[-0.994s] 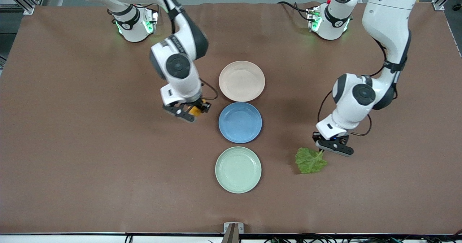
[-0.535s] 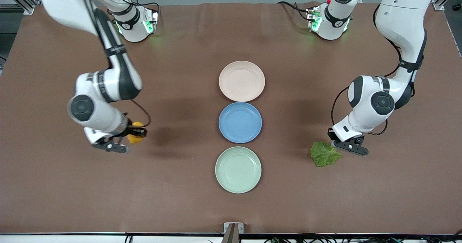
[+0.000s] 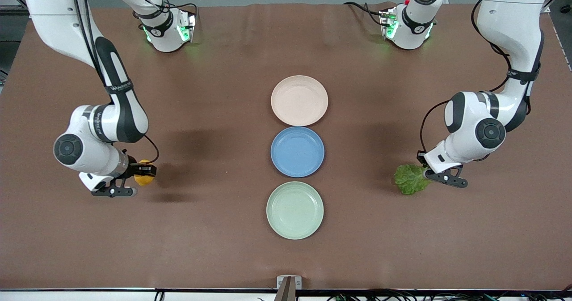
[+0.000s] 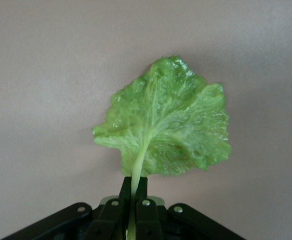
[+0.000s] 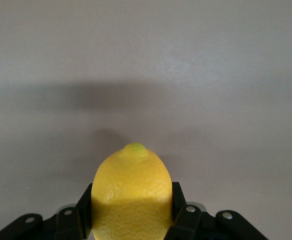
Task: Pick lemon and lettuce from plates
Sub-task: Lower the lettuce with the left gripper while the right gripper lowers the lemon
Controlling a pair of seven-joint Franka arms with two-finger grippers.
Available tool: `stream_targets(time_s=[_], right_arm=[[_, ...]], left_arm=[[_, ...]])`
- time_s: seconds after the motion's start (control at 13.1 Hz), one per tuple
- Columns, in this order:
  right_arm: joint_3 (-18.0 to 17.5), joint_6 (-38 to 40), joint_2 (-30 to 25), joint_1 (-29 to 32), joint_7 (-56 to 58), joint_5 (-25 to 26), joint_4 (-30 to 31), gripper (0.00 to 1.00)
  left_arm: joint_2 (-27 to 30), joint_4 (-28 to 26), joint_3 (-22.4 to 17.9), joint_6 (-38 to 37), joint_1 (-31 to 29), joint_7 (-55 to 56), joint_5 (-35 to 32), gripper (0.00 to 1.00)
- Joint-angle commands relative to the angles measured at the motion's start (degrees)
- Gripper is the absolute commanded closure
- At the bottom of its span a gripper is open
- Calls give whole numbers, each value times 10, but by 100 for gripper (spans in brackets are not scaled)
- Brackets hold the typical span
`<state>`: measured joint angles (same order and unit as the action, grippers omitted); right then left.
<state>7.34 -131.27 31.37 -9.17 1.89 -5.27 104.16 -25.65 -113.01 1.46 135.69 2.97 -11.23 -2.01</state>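
Right gripper is clamped on the lemon over bare table toward the right arm's end, well apart from the plates. Left gripper is closed on the lettuce stem over bare table toward the left arm's end. Pink plate, blue plate and green plate hold nothing.

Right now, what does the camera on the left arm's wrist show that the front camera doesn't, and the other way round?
Only the left wrist view shows up close the left gripper shut on the crinkled green lettuce leaf's pale stem. Only the front view shows three bare round plates, beige-pink, blue and pale green, and the right gripper holding the yellow lemon. Both show leaf and brown table.
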Motion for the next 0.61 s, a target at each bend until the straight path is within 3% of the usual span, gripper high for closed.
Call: stream_targets(time_s=[0.0,0.23,0.38,0.46,0.54], right_arm=[[-16,-16,4,9,39,-7,19,100],[-18,-71,1,5,42,-31,71,100],[-19,-73,-5,3,43,-31,89,100],[-19,-73,-11,2,42,-31,98,100],[-24,-72,-18,2,42,-32,109,99]], left_arm=[[17,-12,5,-19,-5,1,-13,93],[12,-6,5,-19,-12,2,-13,83],[1,20,1,-19,-17,-2,-13,46],[-3,32,1,-19,-24,-1,-14,13],[-2,45,2,-19,-25,2,-13,0]])
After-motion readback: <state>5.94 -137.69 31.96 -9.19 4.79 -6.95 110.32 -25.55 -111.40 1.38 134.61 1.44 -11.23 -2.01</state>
